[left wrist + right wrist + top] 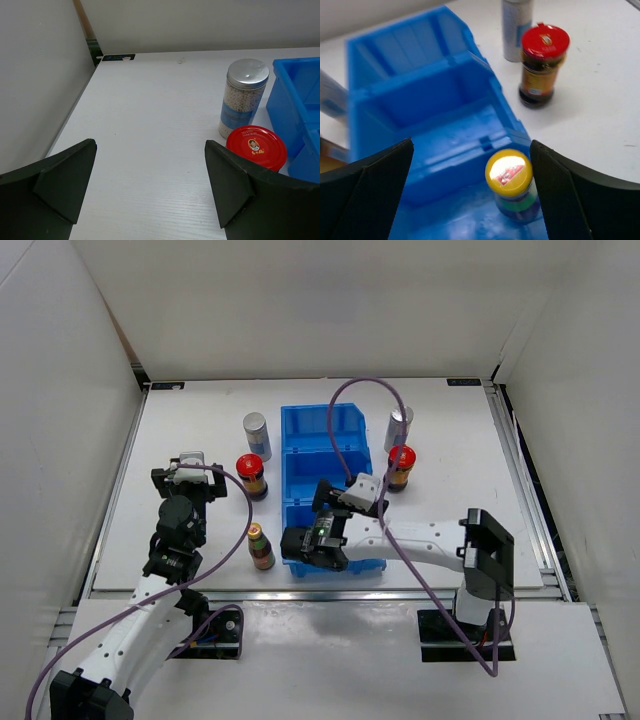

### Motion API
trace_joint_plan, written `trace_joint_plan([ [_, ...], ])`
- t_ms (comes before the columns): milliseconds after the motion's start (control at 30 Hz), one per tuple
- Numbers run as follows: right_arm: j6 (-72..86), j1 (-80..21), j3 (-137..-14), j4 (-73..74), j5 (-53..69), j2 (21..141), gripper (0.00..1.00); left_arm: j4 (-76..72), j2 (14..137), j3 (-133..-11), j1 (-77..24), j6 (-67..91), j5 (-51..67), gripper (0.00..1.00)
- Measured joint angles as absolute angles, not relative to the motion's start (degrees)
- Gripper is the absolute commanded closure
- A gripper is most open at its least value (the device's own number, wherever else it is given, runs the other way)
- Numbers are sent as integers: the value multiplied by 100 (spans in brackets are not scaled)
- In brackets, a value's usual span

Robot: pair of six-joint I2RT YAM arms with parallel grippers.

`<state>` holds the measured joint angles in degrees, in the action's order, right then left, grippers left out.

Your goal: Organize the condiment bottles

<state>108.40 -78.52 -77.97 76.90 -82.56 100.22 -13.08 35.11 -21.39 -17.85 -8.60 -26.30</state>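
A yellow-capped bottle [511, 186] stands upright in the near compartment of the blue bin [420, 95]. My right gripper [471, 150] hangs open above it. The bottle stands free, close to the right finger [570, 190]. In the top view the right gripper [318, 540] hides that bottle. Left of the bin stand a second yellow-capped bottle [261, 546], a red-capped bottle [251, 477] and a silver-topped bottle [257, 435]. My left gripper [190, 475] is open and empty, just left of that red cap [256, 147] and the silver-topped bottle [243, 97].
Right of the bin stand another silver-topped bottle [399, 427] and another red-capped bottle [401, 468], also seen as the red-capped bottle [542, 67] in the right wrist view. The bin's middle and far compartments hold nothing. White walls enclose the table [200, 420].
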Motion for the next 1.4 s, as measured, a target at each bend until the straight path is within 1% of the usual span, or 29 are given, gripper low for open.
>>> trace_joint_plan([
  [200, 9994, -7850, -9111, 7686, -8285, 9870, 0, -1308, 3511, -2139, -1785, -860, -2628, 0],
  [433, 8337, -7712, -10925, 7671, -8315, 9870, 0, -1302, 3511, -2139, -1785, -858, -2628, 0],
  [533, 7568, -7284, -11810, 7653, -8322, 9870, 0, -1103, 3511, -2200, -1785, -808, -2630, 0],
  [600, 6925, -6792, -12449, 7631, -8322, 9872, 0, -930, 3514, -2298, -1785, -766, -2628, 0],
  [700, 5371, -6145, -13170, 7557, -8394, 9872, 0, -847, 3516, -2390, -1785, -709, -2602, 0],
  [767, 3627, -5791, -13380, 6893, -8261, 9850, 0, -784, 3518, -2416, -1785, -683, -2569, 0],
  [800, 2718, -5638, -13303, 6337, -7988, 9795, 0, -762, 3518, -2416, -1785, -676, -2558, 0],
  [833, 1791, -5509, -13017, 5540, -7738, 9697, 0, -731, 3520, -2416, -1785, -661, -2545, 0],
  [900, 349, -5319, -12422, 4388, -7437, 9568, 0, -696, 3527, -2416, -1785, -657, -2530, 0],
  [967, -676, -5111, -12175, 3503, -7019, 9701, 0, -626, 3520, -2423, -1785, -652, -2515, 0],
  [1000, -1024, -4978, -12324, 3247, -6687, 9913, 0, -591, 3518, -2429, -1785, -639, -2506, 0],
  [1100, -1310, -4434, -13050, 3212, -5793, 10549, 0, -502, 3516, -2464, -1785, -567, -2508, 0],
  [1167, -961, -3879, -13281, 3454, -4967, 10724, 0, -388, 3520, -2526, -1787, -397, -2633, 0],
  [1267, -233, -3002, -13205, 3835, -3942, 10619, 0, 71, 3594, -2816, -1789, 246, -3035, 0],
  [1333, 191, -2519, -12988, 4082, -3607, 10390, 0, 377, 3756, -3133, -1785, 574, -3192, 0],
  [1400, 504, -2305, -12446, 4171, -3389, 9942, 0, 637, 3981, -3485, -1787, 869, -3216, 0],
])
